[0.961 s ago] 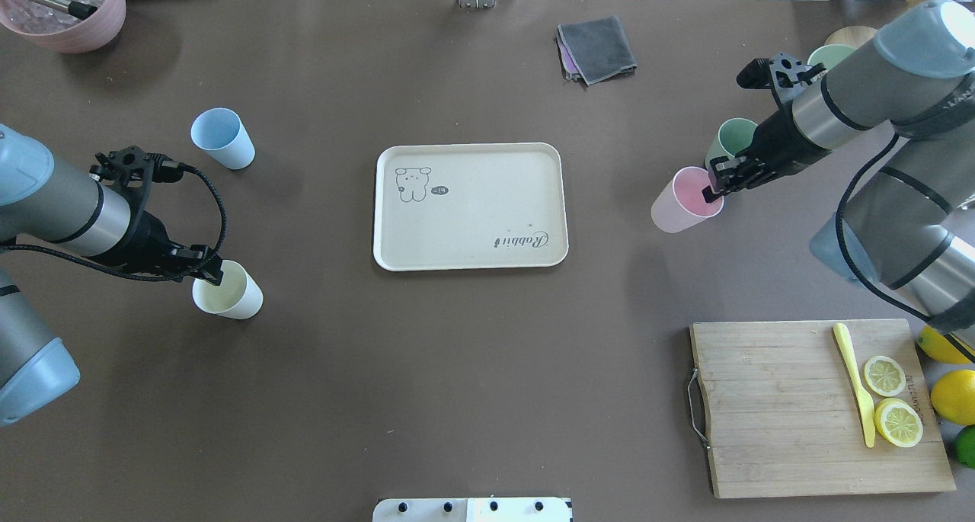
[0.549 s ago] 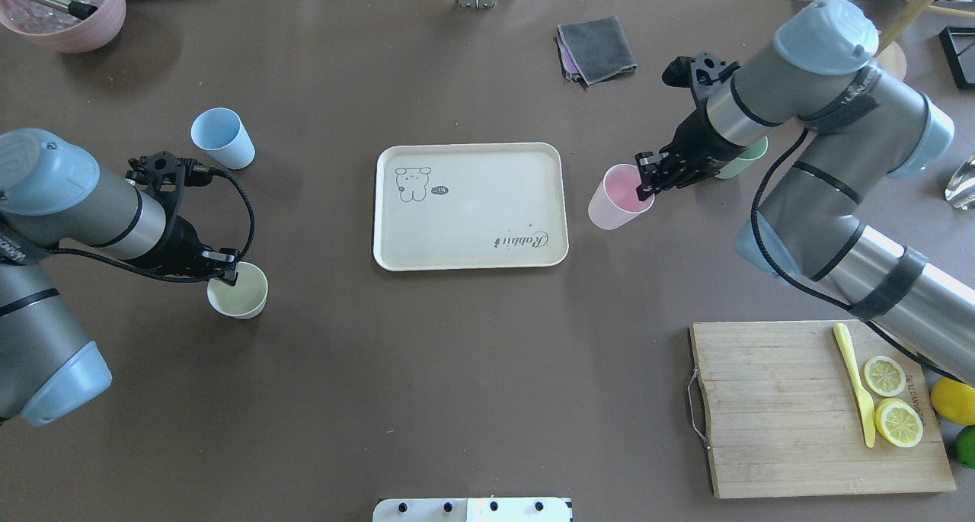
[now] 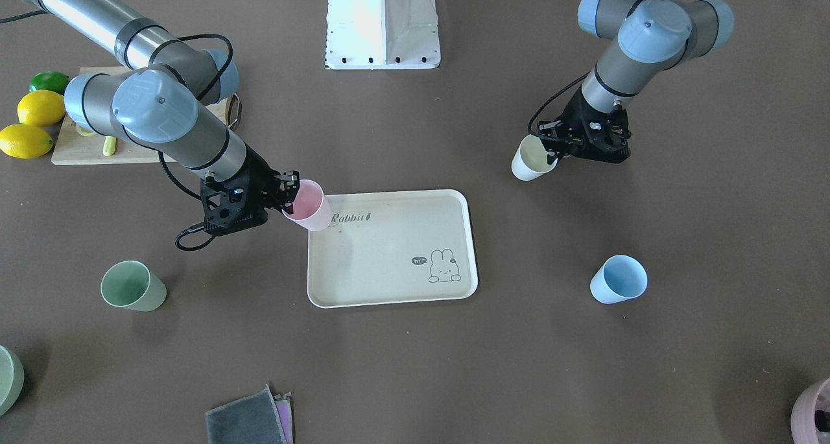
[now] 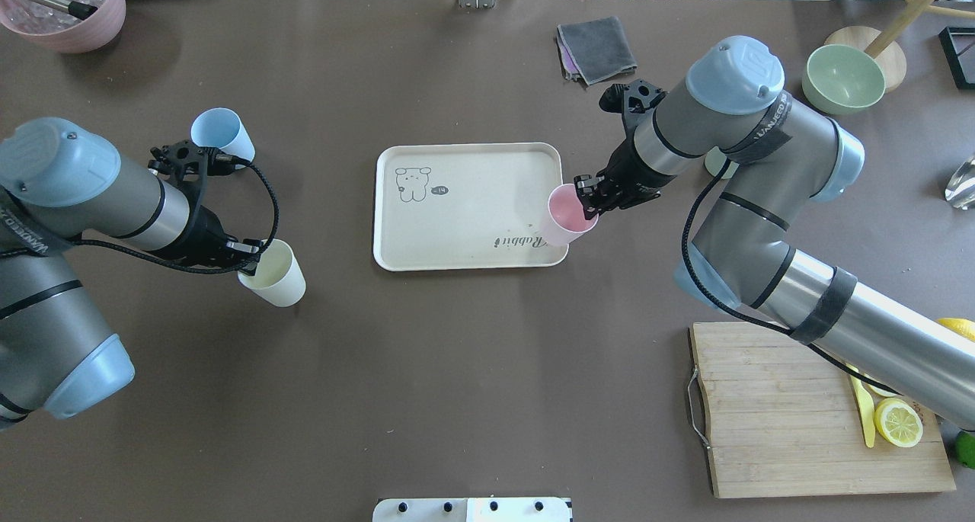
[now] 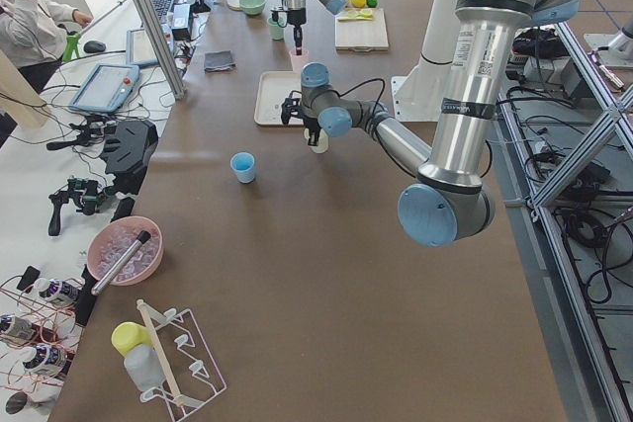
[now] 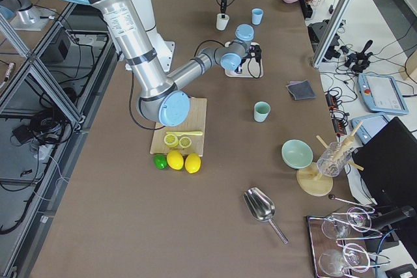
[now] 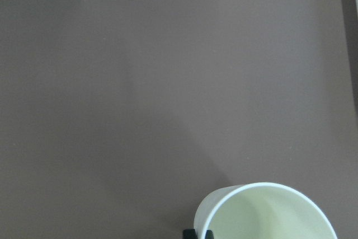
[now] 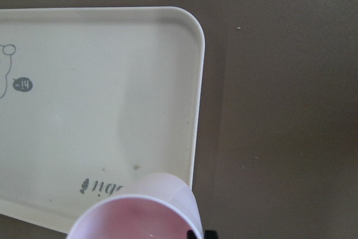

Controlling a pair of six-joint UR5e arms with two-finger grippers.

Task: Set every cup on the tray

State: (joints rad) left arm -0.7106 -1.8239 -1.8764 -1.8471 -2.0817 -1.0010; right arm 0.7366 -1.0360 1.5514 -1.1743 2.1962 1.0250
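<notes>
Right pincer [image 4: 588, 204] is clamping the pink cup [image 4: 565, 219] at the tray's [image 4: 472, 217] right edge; left pincer [image 4: 250, 251] is clamping the cream cup [image 4: 278, 278], well leftward.

My left arm [image 4: 114, 202] and right arm [image 4: 724, 126] are silver-grey metal tubes joined by rounded pale-blue caps [image 4: 735, 65] with small screws. Thin black rings band the tubes, and a black strap with white lettering [image 4: 769, 122] wraps each elbow. A loose black cable [image 4: 275, 208] loops beside each wrist towards my black left pincer [image 4: 247, 249] and right pincer [image 4: 588, 196]. My white pedestal base [image 3: 382, 23] shows black bolts.
</notes>
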